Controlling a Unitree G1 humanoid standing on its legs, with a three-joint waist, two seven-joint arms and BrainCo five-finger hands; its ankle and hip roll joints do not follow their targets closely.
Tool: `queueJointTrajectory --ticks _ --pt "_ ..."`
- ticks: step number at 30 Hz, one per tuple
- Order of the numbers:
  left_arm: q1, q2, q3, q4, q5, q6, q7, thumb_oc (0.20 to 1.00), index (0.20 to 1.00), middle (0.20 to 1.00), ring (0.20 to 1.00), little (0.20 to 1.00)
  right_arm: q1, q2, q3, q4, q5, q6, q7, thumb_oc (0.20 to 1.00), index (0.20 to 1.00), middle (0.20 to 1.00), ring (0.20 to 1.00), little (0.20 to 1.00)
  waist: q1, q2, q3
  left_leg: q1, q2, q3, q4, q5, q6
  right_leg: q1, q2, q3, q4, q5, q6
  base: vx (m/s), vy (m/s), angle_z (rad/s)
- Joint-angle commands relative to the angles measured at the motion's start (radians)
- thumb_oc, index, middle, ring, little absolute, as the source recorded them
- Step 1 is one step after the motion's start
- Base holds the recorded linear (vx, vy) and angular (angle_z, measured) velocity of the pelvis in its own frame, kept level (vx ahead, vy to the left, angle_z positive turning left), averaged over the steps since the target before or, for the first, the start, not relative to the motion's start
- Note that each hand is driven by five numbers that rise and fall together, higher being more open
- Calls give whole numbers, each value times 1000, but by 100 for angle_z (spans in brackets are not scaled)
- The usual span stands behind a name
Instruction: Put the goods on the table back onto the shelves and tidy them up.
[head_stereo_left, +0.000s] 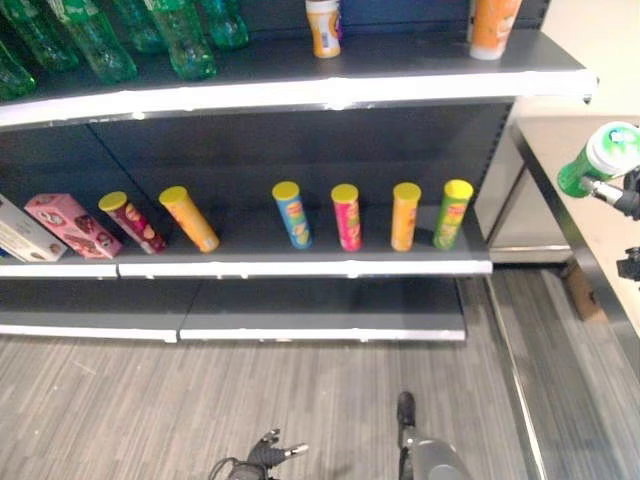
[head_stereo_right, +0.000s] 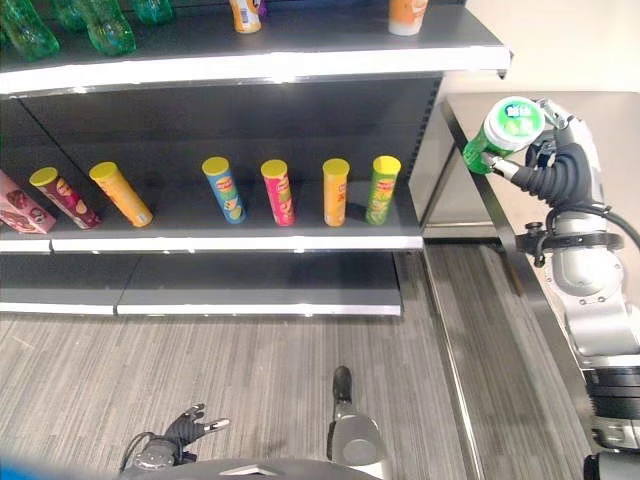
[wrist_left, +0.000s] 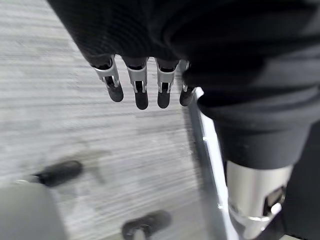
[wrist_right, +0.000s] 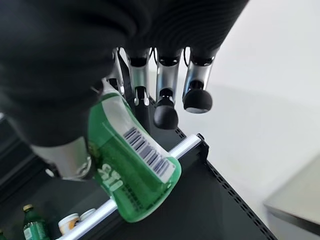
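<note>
The green can with a white lid is clasped in the right hand, fingers curled round it, held in the air just right of the shelf unit at the level between its top and middle boards. The left hand hangs low over the floor, fingers relaxed and empty. Six yellow-lidded tubes line the middle shelf.

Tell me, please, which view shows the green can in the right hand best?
The right eye view: the green can and the right hand show whole. The left eye view catches it at the edge; the right wrist view shows its side close up.
</note>
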Motion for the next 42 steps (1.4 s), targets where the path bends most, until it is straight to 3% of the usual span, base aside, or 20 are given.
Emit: queueJointTrajectory --ticks 1,3,6,7,9,11,12,13,16,18,19,20,23,25,33,42 --pt "-19 81 -16 9 21 -26 -1 1000 1000 1000 1000 1000 -81 -38 -52 -23 46 -61 -1 200 200 200 200 200 9 -64 -24 1 -69 28 48 -64 -13 46 -44 27 35 -104 6 144 -108 44" --pt "-15 77 -21 5 18 -22 0 1000 1000 1000 1000 1000 -102 -67 -40 -48 45 -67 10 200 200 200 200 200 8 -61 -41 5 -25 30 100 -83 -43 81 -24 7 36 -142 -16 247 -201 43" --pt "-12 71 -15 5 7 -19 2 1000 1000 1000 1000 1000 -124 -74 -22 -71 53 -75 19 200 200 200 200 200 10 -58 -43 -11 -1 30 180 -75 -70 114 -3 4 26 -166 -32 155 -141 22" --pt "-9 70 -12 8 5 -18 4 1000 1000 1000 1000 1000 -135 -77 -13 -79 61 -81 26 200 200 200 200 200 13 -57 -45 -24 9 35 232 -51 -90 133 8 3 22 -181 -43 142 -141 -1" --pt "-8 66 -5 -2 -18 -13 5 1000 1000 1000 1000 1000 -178 -79 17 -125 86 -91 44 200 200 200 200 200 30 -68 -19 -119 26 20 486 54 -147 196 30 7 10 -217 -82 147 -170 -14" --pt "-11 64 -6 -7 -25 -11 12 1000 1000 1000 1000 1000 -204 -82 34 -148 105 -97 53 200 200 200 200 200 44 -89 4 -175 19 11 625 122 -162 229 28 12 1 -228 -99 58 -85 -8" --pt "-12 64 -5 -7 -25 -11 12 1000 1000 1000 1000 1000 -208 -82 36 -146 105 -97 53 200 200 200 200 200 41 -88 6 -180 21 8 634 119 -162 230 29 10 0 -227 -100 130 -47 -31" --pt "-16 63 -10 -11 -41 -13 15 1000 1000 1000 1000 1000 -247 -111 83 -165 129 -95 74 200 200 200 200 200 53 -113 26 -241 74 59 617 112 -132 260 11 9 -9 -242 -94 174 10 -54" --pt "-4 69 -9 -13 -43 -18 14 1000 1000 1000 1000 1000 -284 -111 129 -188 147 -101 98 200 200 200 200 200 76 -111 18 -249 112 61 356 58 -113 271 -12 27 -11 -256 -66 189 115 -25" --pt "-1 72 -9 -12 -45 -20 19 1000 1000 1000 1000 1000 -311 -107 156 -182 153 -104 99 200 200 200 200 200 86 -105 11 -258 110 37 245 93 -118 272 -17 37 -13 -261 -58 114 144 10" --pt "-10 79 -16 -7 -51 -23 36 1000 1000 1000 1000 1000 -345 -99 198 -157 154 -107 89 200 200 200 200 200 111 -89 10 -308 115 -10 155 168 -146 300 -19 45 -16 -277 -53 142 163 -18" --pt "-9 79 -16 -2 -55 -28 36 1000 1000 1000 1000 1000 -378 -109 236 -138 151 -98 98 200 200 200 200 200 111 -83 7 -289 110 -10 118 160 -153 305 -25 54 -10 -284 -44 180 221 -48" --pt "-6 76 -23 -1 -49 -28 33 1000 1000 1000 1000 1000 -417 -87 283 -135 151 -88 104 200 200 200 200 200 112 -67 -8 -259 96 -21 90 145 -147 307 -34 65 -2 -280 -37 128 157 -42" --pt "-1 86 -33 -3 -35 -33 30 1000 1000 1000 1000 1000 -484 -82 349 -105 146 -80 114 200 200 200 200 200 120 -60 -35 -216 62 7 60 131 -131 309 -67 83 -6 -265 -21 177 247 -14" --pt "40 109 4 54 -66 -35 52 1000 1000 1000 1000 1000 -744 -37 577 58 112 -38 105 200 200 200 200 200 174 -89 -73 -189 -21 57 50 83 -64 293 -169 89 11 -229 39 148 187 -6" --pt "54 121 -15 44 -101 -41 48 1000 1000 1000 1000 1000 -920 -37 687 279 190 -25 111 200 200 200 200 200 212 -99 -76 -222 -49 32 49 89 -57 279 -195 54 23 -218 54 52 26 16"
